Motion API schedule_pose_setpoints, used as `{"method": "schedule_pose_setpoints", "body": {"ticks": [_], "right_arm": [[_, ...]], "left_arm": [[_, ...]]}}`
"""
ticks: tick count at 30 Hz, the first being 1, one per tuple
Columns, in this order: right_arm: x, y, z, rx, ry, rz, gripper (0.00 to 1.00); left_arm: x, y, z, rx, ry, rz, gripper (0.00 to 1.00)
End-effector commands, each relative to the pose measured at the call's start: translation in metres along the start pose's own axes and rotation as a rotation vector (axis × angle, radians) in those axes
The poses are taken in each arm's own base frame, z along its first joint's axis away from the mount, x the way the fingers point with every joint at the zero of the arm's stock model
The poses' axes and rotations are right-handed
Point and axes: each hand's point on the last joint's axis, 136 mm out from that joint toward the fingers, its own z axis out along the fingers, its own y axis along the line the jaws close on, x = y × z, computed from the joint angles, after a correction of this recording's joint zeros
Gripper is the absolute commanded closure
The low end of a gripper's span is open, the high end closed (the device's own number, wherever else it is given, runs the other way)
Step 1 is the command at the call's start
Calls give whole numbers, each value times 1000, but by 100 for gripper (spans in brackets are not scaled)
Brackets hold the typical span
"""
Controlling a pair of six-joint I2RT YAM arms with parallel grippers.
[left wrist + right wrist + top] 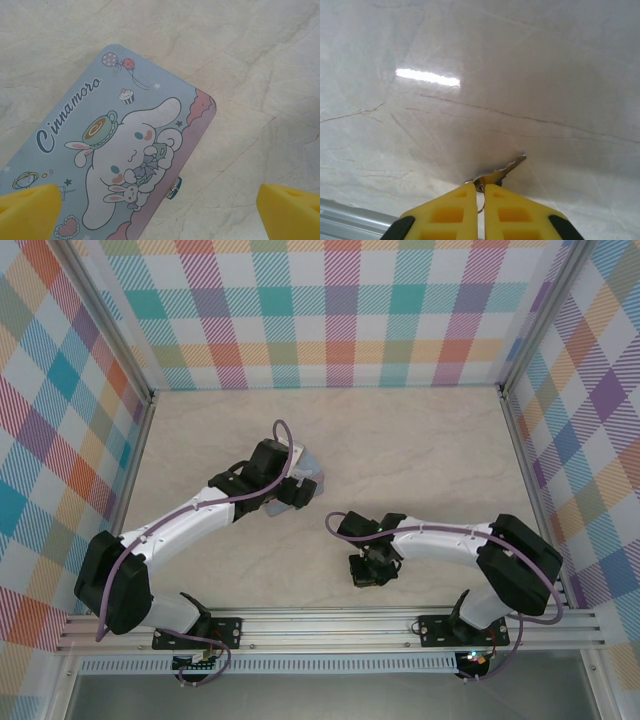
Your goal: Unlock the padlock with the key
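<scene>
Note the right gripper (480,189) closed tight on the key (506,169), blade projecting beyond the fingertips (465,194), up and to their right, close to the table (470,60); cannot tell whether touching. Carry the key to the padlock (175,188), located ahead of the left gripper (160,207), between its wide-spread, empty fingers (30,210), at the edge of the tin (75,110). Align blade with keyway before pushing; avoid twisting the grip, and steady the tin with the left gripper. Expect no clear view of keyway or shackle, nor of the key's bow, buried in the grip.
</scene>
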Motion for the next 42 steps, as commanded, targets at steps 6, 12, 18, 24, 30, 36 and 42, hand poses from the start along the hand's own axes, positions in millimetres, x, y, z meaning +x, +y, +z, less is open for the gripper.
{"method": "schedule_pose_setpoints", "body": {"ticks": [6, 12, 18, 24, 30, 36, 42], "right_arm": [[-5, -8, -20, -26, -47, -54, 100], [-33, -10, -50, -64, -146, -124, 100], [-67, -4, -87, -78, -289, -229, 100], [-113, 22, -148, -132, -551, -385, 100], [-158, 54, -204, -146, -780, -528, 100], [-189, 88, -232, -198, -893, -597, 100], [-201, 114, -234, -274, -903, -609, 100]], "left_arm": [[-10, -8, -23, 96, -58, -221, 0], [-13, -17, -40, 180, -54, -448, 0], [-17, -29, -44, 301, -23, -713, 0], [-30, -43, -36, 517, 33, -1073, 7], [-46, -59, -27, 722, 52, -1356, 17], [-55, -54, -24, 811, 52, -1640, 21], [-54, -54, -16, 860, 91, -1853, 31]]}}
